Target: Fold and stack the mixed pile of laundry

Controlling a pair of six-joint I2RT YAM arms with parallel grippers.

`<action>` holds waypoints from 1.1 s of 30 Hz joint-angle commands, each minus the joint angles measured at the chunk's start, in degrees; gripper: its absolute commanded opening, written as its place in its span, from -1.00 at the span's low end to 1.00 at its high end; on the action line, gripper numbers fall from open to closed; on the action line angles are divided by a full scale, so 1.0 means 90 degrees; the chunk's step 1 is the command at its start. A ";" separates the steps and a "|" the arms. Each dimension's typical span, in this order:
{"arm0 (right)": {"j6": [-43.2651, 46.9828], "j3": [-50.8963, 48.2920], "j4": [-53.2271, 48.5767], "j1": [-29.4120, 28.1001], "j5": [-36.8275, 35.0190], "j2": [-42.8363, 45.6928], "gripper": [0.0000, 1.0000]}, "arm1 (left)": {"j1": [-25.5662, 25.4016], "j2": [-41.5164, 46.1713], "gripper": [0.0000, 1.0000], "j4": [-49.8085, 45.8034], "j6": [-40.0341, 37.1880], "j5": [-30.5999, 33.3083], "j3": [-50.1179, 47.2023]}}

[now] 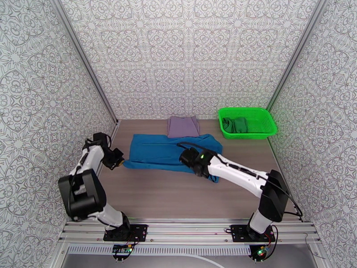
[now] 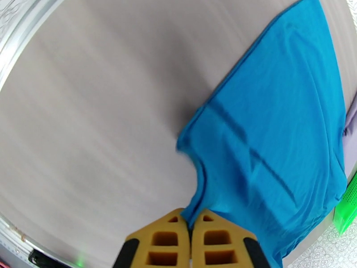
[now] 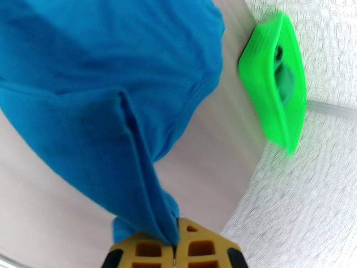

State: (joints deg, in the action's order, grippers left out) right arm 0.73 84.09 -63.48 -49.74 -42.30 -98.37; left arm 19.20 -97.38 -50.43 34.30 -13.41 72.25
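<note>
The blue shirt [image 1: 165,150] lies spread across the middle of the table [image 1: 178,197]. The left gripper [image 2: 193,218] is clamped on the shirt's left corner, its pads pressed together with cloth between them. The right gripper [image 3: 177,235] pinches a raised fold at the shirt's near right edge, holding it up off the table. The lavender garment [image 1: 183,126] lies folded just behind the shirt, touching it. The dark green garment [image 1: 235,124] sits in the basket [image 1: 269,128] at the far right.
</note>
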 commanded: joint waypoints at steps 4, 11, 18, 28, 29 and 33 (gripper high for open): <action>0.2268 0.0203 0.1723 0.0534 0.0291 -0.0403 -1.00 | -0.0289 -0.1053 -1.00 -0.0282 0.0036 -0.0036 0.1045; 0.3111 0.0120 0.2765 0.1021 0.0497 -0.1147 -1.00 | -0.0546 -0.1686 -0.50 -0.0353 0.0123 -0.0023 0.1578; 0.3501 0.0331 0.3651 0.1576 0.0387 -0.1740 -1.00 | -0.0564 -0.2055 -0.27 -0.0430 0.0202 0.0015 0.1908; 0.2885 0.1000 0.3903 0.2001 -0.0135 -0.2255 -0.12 | -0.0466 -0.2271 0.25 -0.0491 0.0125 0.0045 0.2089; 0.2784 0.1013 0.3864 0.2001 -0.0192 -0.2240 -0.05 | -0.0440 -0.2243 0.32 -0.0498 0.0106 0.0049 0.2080; 0.1974 0.1039 0.3207 0.1998 -0.0380 -0.1984 0.00 | -0.0388 -0.2052 0.59 -0.0519 -0.0006 0.0018 0.2025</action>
State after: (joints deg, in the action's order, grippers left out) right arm 25.15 92.16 -30.41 -31.86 -43.11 -118.19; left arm 15.07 -117.67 -54.00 35.29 -13.43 89.91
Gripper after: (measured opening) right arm 0.499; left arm 0.764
